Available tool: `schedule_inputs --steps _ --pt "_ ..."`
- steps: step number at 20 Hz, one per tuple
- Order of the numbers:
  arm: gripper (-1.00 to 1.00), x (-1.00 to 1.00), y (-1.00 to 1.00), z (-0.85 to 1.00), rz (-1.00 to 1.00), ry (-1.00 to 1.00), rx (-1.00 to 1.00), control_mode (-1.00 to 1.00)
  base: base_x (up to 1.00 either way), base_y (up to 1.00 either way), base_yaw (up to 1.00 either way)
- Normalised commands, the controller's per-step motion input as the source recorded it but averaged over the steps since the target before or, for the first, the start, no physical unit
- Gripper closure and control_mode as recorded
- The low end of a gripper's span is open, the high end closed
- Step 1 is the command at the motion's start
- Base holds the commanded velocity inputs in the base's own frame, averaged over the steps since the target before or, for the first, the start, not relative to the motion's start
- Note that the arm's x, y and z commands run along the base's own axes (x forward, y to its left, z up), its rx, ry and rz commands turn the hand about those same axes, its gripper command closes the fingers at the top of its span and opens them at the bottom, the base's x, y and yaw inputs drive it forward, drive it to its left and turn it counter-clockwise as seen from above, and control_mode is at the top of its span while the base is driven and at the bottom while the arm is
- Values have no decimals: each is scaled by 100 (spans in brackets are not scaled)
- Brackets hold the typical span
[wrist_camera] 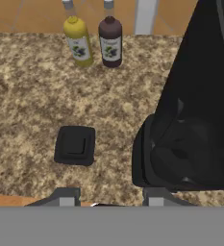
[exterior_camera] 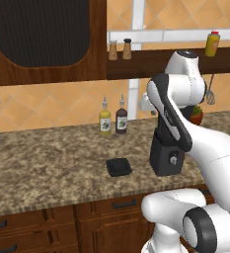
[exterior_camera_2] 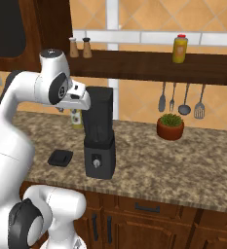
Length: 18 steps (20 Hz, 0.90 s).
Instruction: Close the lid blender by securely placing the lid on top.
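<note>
The lid (exterior_camera: 118,167) (exterior_camera_2: 60,157) is a small flat black square lying on the granite counter, to the left of the blender and apart from it. The blender (exterior_camera: 167,157) (exterior_camera_2: 99,136) stands upright, a dark boxy base with a silver knob and a tall dark jar, its top uncovered. In the hand view the lid (wrist_camera: 75,145) lies lower left of centre and the blender (wrist_camera: 190,120) fills the right side. My gripper (wrist_camera: 112,197) hangs above the counter, open, fingers wide apart with nothing between them, roughly between lid and blender.
A yellow bottle (wrist_camera: 79,41) and a dark sauce bottle (wrist_camera: 110,41) stand at the back wall behind the lid. A potted plant (exterior_camera_2: 170,126) and hanging utensils (exterior_camera_2: 183,99) are right of the blender. The counter's front edge (exterior_camera: 62,205) runs close below the lid.
</note>
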Motion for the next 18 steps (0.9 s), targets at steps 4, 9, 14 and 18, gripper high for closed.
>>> schedule_inputs --steps 4,9,14,18 --pt "-100 -17 3 -17 1 2 -5 -100 0 0 0" --pt "-100 -17 25 -35 6 3 -9 -100 0 0 0" --pt "-100 -16 55 -48 2 0 -1 -100 0 0 0" --pt "-100 -6 74 -67 0 0 0 -100 0 0 0"
